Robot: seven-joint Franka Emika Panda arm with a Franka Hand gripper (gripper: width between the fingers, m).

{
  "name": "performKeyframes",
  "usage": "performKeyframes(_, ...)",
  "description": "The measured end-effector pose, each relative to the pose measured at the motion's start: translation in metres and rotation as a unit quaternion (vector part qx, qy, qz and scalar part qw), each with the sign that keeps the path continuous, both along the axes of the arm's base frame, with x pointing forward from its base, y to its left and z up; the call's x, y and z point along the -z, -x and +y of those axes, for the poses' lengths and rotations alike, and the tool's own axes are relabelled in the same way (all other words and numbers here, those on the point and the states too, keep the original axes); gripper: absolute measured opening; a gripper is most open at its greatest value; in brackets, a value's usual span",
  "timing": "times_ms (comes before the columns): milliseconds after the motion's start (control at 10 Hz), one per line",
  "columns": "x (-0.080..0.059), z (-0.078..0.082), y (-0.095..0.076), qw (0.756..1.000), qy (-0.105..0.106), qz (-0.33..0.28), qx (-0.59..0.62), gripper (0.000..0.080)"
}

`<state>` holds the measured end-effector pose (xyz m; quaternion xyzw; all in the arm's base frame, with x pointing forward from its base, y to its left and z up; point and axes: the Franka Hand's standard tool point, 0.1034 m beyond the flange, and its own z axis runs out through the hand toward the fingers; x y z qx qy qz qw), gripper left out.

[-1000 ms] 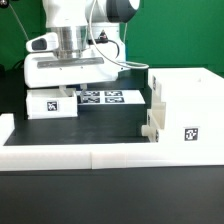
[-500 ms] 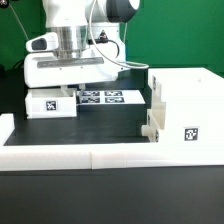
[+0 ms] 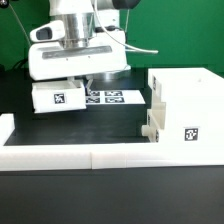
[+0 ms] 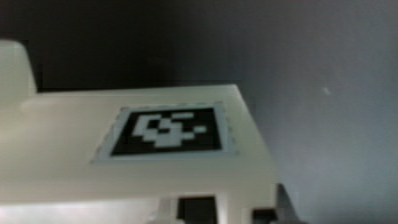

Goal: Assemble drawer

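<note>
My gripper (image 3: 76, 74) is shut on a small white tray (image 3: 58, 97) with a black-and-white tag on its face. It holds the tray slightly tilted, just above the black table at the back left of the exterior view. In the wrist view the tray's tagged face (image 4: 169, 132) covers the left and lower middle of the picture. The tall white box housing (image 3: 187, 108) stands at the exterior view's right. A knobbed part (image 3: 150, 127) sticks out of its left side. One of my fingers shows just past the tray's right edge; the other is hidden behind the tray.
The marker board (image 3: 112, 97) lies flat on the table just right of the held tray. A long low white rail (image 3: 70, 156) runs along the front edge, with a raised end block (image 3: 5, 127) at the left. A green wall is behind.
My gripper has risen and shifted slightly right, taking the tray up off the table; the tray now hangs tilted. The housing has not moved.
</note>
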<state>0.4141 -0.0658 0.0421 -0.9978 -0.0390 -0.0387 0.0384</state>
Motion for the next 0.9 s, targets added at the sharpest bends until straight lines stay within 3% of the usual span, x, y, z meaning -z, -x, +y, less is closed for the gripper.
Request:
performKeyframes(400, -0.023, 0.031, -0.043, 1.000, -0.008, -0.014, -0.021, 0.0041)
performKeyframes(800, -0.032, 0.041, -0.081, 1.000, -0.026, -0.009, -0.014, 0.0041)
performKeyframes(900, -0.031, 0.045, -0.083, 0.999, -0.027, -0.008, -0.025, 0.0041)
